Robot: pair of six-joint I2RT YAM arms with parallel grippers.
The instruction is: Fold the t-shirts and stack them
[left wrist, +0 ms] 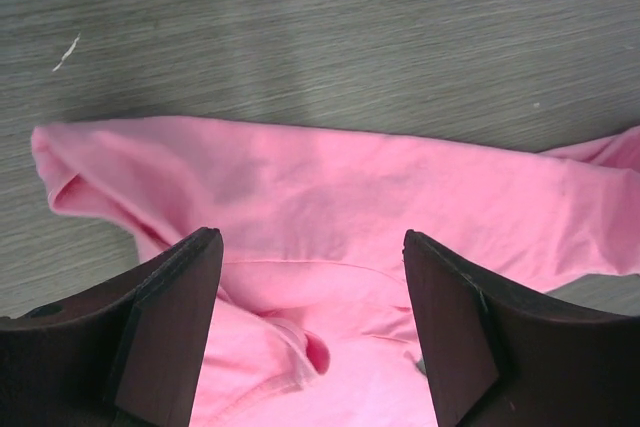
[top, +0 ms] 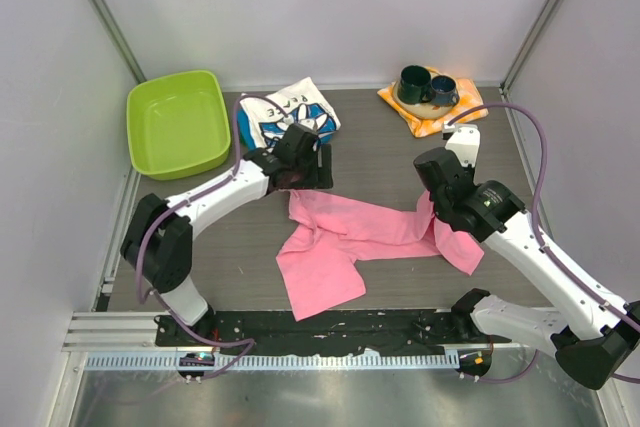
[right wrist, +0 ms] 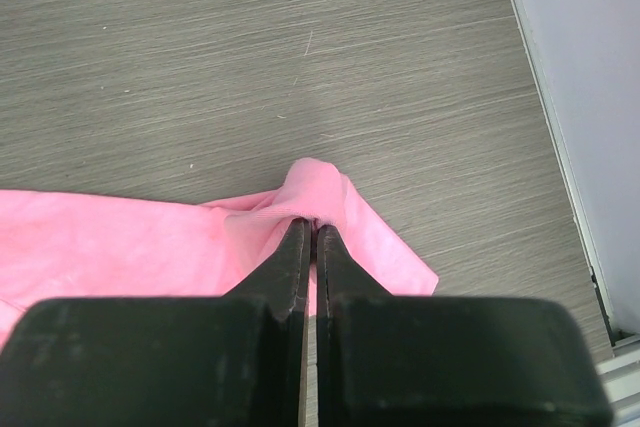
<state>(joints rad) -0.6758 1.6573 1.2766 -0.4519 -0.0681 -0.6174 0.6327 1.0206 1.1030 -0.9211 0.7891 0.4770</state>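
A bright pink t-shirt (top: 350,237) lies crumpled across the middle of the table. My right gripper (right wrist: 310,224) is shut on a pinch of the pink t-shirt (right wrist: 320,192) near its right sleeve. My left gripper (left wrist: 312,247) hangs open over the shirt's upper left part, its dark fingers (left wrist: 170,317) straddling wrinkled pink cloth (left wrist: 330,197) without closing on it. At the back, a white t-shirt with blue daisy print (top: 295,112) lies folded on top of blue cloth.
A lime green bin (top: 178,124) stands at the back left. Two dark cups (top: 425,87) sit on an orange-and-white checked cloth (top: 432,112) at the back right. The right wall and a metal rail (right wrist: 585,247) run close beside my right gripper.
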